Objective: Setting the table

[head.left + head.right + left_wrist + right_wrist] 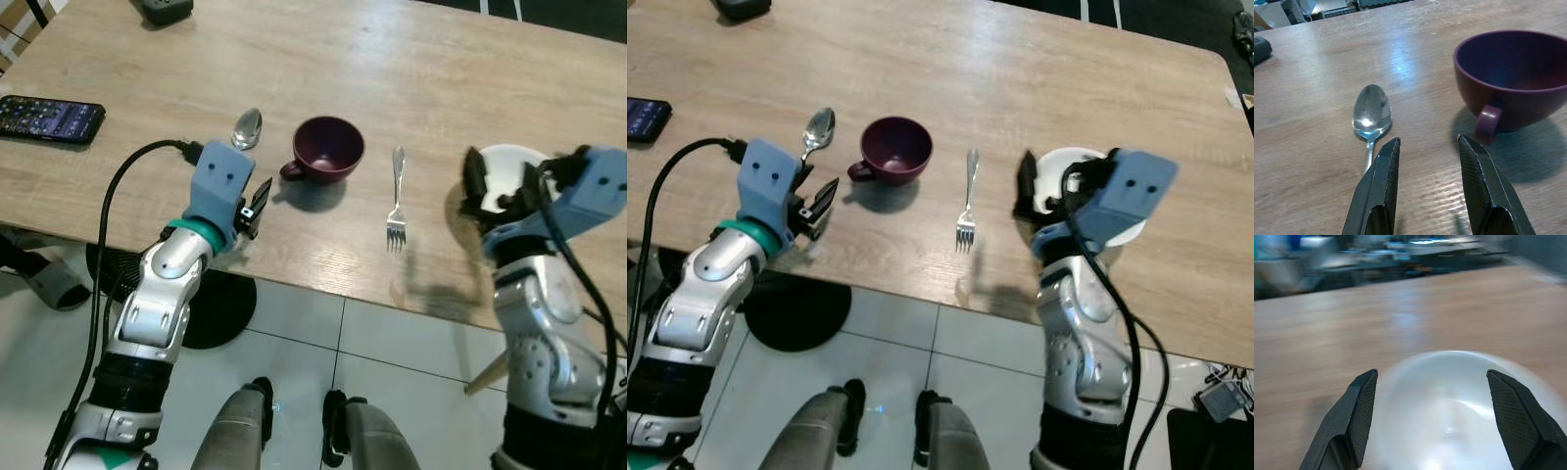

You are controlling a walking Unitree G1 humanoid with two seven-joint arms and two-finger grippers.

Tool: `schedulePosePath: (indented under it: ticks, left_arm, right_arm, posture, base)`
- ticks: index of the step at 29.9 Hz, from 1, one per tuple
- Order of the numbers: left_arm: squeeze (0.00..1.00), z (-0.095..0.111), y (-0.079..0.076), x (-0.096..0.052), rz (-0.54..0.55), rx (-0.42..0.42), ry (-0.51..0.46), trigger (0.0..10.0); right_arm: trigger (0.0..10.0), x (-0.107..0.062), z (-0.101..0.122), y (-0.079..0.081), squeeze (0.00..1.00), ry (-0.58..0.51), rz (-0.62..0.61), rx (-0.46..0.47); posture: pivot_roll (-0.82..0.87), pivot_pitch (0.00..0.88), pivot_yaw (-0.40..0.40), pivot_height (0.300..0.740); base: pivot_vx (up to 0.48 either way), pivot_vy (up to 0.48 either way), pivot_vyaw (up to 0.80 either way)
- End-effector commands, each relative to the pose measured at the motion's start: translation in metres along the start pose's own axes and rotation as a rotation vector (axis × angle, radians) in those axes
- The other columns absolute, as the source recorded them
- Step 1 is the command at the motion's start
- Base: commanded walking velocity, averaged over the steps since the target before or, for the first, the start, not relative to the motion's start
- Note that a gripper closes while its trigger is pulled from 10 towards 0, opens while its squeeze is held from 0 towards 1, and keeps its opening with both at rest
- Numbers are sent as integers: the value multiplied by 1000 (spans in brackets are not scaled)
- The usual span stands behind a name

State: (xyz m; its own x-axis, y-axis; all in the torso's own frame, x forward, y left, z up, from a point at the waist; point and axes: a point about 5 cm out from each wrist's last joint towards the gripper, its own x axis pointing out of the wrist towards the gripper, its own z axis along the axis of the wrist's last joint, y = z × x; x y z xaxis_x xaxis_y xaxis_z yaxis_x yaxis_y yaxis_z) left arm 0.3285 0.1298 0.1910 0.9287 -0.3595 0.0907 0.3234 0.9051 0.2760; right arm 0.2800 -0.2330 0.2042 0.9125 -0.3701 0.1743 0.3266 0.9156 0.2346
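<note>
Table setting items, counted: one purple cup (328, 148), one spoon (247, 128), one fork (397, 200), one white bowl (512, 174). All four lie in a row on the wooden table (411, 69), close to its near edge.

The cup stands upright, handle pointing toward the robot's left. The spoon lies just beside it on the left, bowl end away from the robot, not touching the cup. The fork lies to the right of the cup, tines toward the near edge, apart from both cup and bowl.

Left pincer (1427, 149): released, fingers spread, holding nothing. It sits low over the table near the edge; one finger (1382, 169) lies over the spoon's handle, the other points at the cup handle.

Right pincer (1432, 377): released, fingers wide apart, one at the left edge of the white bowl, the other over the bowl. Contact with the rim cannot be determined; this view is blurred.

Other objects: one phone (47, 118) near the left edge, one dark object (164, 9) at the far side. The middle and far stretch of the table beyond the row is open surface. Tiled floor (294, 343) lies below the near edge.
</note>
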Motion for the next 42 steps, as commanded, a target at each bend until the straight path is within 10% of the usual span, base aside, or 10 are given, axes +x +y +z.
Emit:
schedulePosePath:
  ticks: [1, 10, 16, 30, 31, 32, 35, 42]
  left_arm:
    - [0, -4, -1, 1, 1, 14, 10, 10000]
    - [0, 11, 14, -5, -129, 22, -35, 10000]
    - [0, 36, 9, -24, -429, 75, -80, 10000]
    - [0, 47, 4, -29, -437, 21, -108, 10000]
    - [0, 47, 4, -29, -439, 20, -105, 10000]
    - [0, 47, 4, -29, -439, 20, -105, 10000]
    - [0, 46, 4, -28, -440, 18, -102, 10000]
    - [0, 46, 3, -28, -433, 14, -96, 10000]
  right_arm:
    - [10000, 1, -1, -19, 0, -1, -92, -31]
    - [10000, 9, 15, -54, 0, 12, -149, -64]
    - [10000, 9, -20, -58, 0, 263, -51, 18]
    - [10000, 25, -40, -68, 0, 324, -206, 27]
    - [4824, 24, -44, -66, 0, 345, -190, 46]
    - [4824, 24, -44, -66, 0, 345, -190, 46]
    - [0, 21, -51, -62, 0, 392, -160, 86]
    - [0, 18, -59, -62, 0, 422, -153, 85]
  posture:
    - [134, 110, -4, 740]
    - [131, 83, 0, 740]
    - [144, 87, 6, 740]
    - [169, 103, -9, 740]
    - [167, 104, -9, 740]
    - [167, 104, -9, 740]
    - [167, 104, -9, 740]
    - [160, 110, -14, 740]
  base:
    - [0, 0, 0]
    - [0, 0, 0]
    - [0, 0, 0]
    - [0, 0, 0]
    - [0, 0, 0]
    - [0, 0, 0]
    - [0, 0, 0]
    - [0, 0, 0]
